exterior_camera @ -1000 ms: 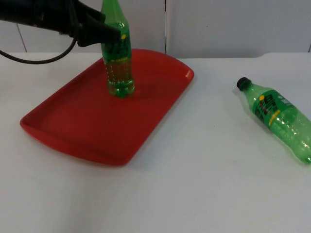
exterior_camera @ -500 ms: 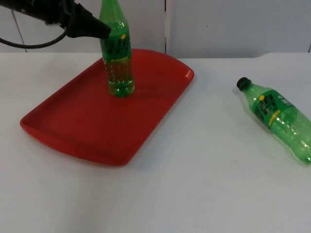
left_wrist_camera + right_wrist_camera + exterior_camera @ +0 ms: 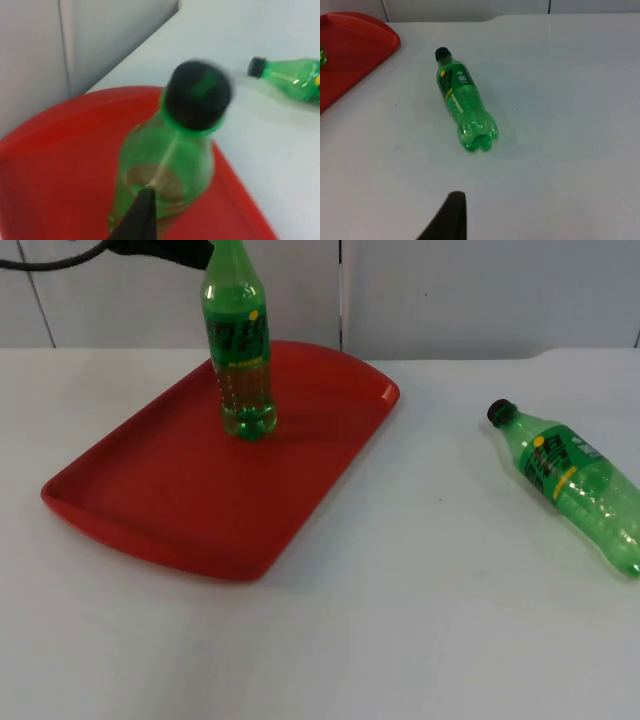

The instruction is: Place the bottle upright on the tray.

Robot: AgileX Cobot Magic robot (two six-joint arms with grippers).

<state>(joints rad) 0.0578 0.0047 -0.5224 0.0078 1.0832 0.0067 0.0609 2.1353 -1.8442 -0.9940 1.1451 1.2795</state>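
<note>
A green bottle [image 3: 240, 350] with a black cap stands upright on the far part of the red tray [image 3: 150, 500], free of any grip. In the left wrist view I look down on its cap and neck [image 3: 192, 100]. My left gripper [image 3: 192, 252] hangs open up by the bottle's top, just left of it and clear of it. A second green bottle [image 3: 572, 480] lies on its side on the white table at the right, cap toward the tray; the same bottle [image 3: 462, 102] lies ahead of my right gripper, whose arm waits.
The tray's near half [image 3: 190, 520] is bare. The grey partition wall [image 3: 450, 290] closes the table's far edge. Open white table [image 3: 420, 620] lies between the tray and the lying bottle.
My left gripper has moved away from the upright bottle and drawn back up and to the left. The bottle stays standing on the tray. The lying bottle has not moved.
</note>
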